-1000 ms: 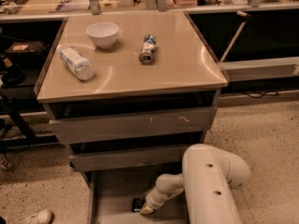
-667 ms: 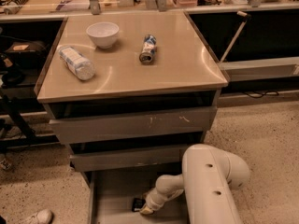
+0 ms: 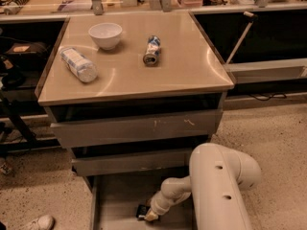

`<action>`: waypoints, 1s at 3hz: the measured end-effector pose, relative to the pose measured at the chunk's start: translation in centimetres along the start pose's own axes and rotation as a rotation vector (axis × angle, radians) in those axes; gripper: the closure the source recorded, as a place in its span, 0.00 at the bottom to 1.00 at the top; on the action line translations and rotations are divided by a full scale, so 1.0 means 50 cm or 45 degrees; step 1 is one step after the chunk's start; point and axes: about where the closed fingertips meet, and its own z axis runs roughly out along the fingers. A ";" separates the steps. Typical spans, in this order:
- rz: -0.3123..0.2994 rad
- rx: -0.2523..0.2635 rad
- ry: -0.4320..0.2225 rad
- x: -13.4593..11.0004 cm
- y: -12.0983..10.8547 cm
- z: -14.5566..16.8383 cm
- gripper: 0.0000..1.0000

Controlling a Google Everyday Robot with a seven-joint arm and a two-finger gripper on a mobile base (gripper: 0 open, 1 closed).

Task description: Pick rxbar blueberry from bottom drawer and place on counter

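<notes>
Where rounded white arm [image 3: 217,186] reaches into flat-floored grey bottom drawer [image 3: 115,201], tan fingers [image 3: 150,216] pinching small dark rectangular rxbar blueberry [image 3: 141,210]

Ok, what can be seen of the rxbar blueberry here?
Only a small dark piece of the rxbar blueberry shows, lying low on the grey floor of the open bottom drawer. The gripper is right against it on its right side and hides the rest. No lettering can be made out.
</notes>
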 end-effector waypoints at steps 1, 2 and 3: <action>0.039 0.018 -0.010 -0.015 0.012 -0.050 1.00; 0.067 0.038 -0.018 -0.022 0.028 -0.091 1.00; 0.104 0.062 -0.020 -0.021 0.044 -0.131 1.00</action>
